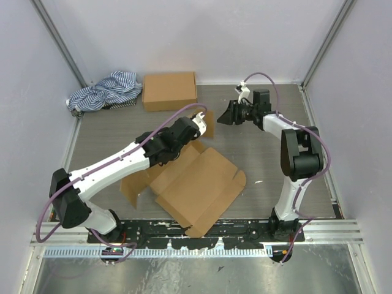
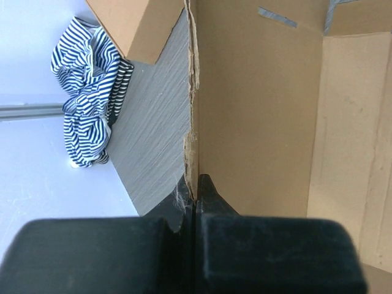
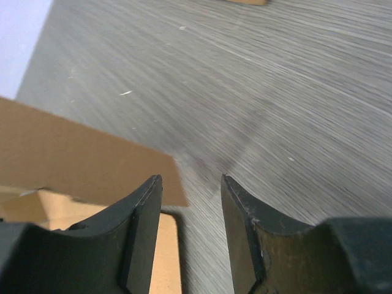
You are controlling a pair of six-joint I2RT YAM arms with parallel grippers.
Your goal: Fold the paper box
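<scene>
The paper box is a flat, unfolded brown cardboard sheet in the middle of the table, with one flap raised at its far end. My left gripper is shut on the torn edge of that flap, and in the left wrist view the cardboard edge runs straight up from the gripper. My right gripper hovers just right of the flap, open and empty. In the right wrist view the gripper stands above the table beside the cardboard flap.
A closed brown cardboard box sits at the back, with a striped blue-and-white cloth to its left in the corner. Both also show in the left wrist view, the box and the cloth. White walls enclose the table.
</scene>
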